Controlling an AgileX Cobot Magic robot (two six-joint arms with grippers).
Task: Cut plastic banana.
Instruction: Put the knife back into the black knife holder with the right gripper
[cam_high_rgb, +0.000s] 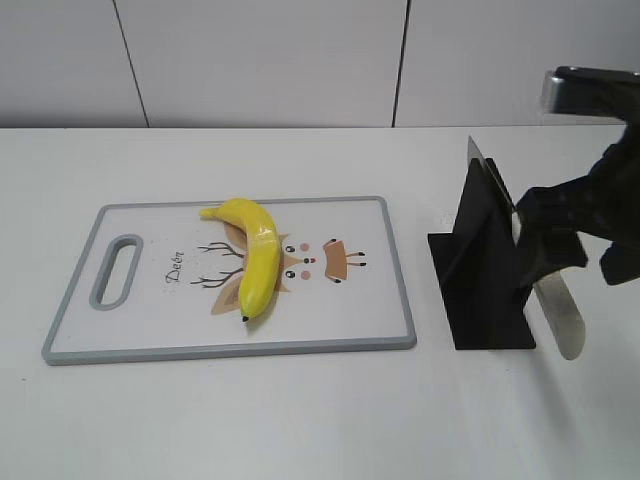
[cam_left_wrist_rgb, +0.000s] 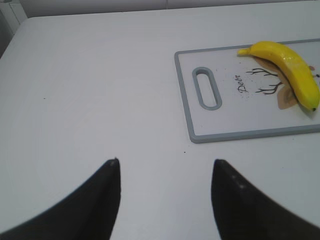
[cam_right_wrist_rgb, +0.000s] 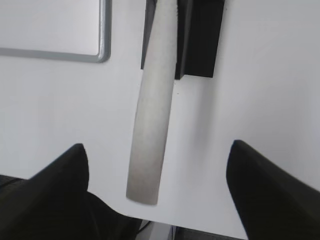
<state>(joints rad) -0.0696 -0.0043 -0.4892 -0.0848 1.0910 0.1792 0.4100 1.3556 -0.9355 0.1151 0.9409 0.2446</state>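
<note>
The plastic banana (cam_high_rgb: 255, 255) is glossy yellow with a dark tip and lies on the white cutting board (cam_high_rgb: 230, 350), across its middle. It also shows in the left wrist view (cam_left_wrist_rgb: 292, 72). A knife with a grey handle (cam_high_rgb: 558, 315) leans in a black holder (cam_high_rgb: 480, 290) to the right of the board. My right gripper (cam_right_wrist_rgb: 156, 146) is open, one finger on each side of the knife handle (cam_right_wrist_rgb: 152, 115), and neither finger touches it. In the exterior view the right gripper (cam_high_rgb: 555, 240) hangs over the knife. My left gripper (cam_left_wrist_rgb: 166, 161) is open and empty over bare table left of the board (cam_left_wrist_rgb: 240, 134).
The board has a grey rim and a handle slot (cam_high_rgb: 118, 270) at its left end. Its near right corner (cam_right_wrist_rgb: 102, 50) shows in the right wrist view, next to the holder (cam_right_wrist_rgb: 202, 40). A white wall stands behind the table.
</note>
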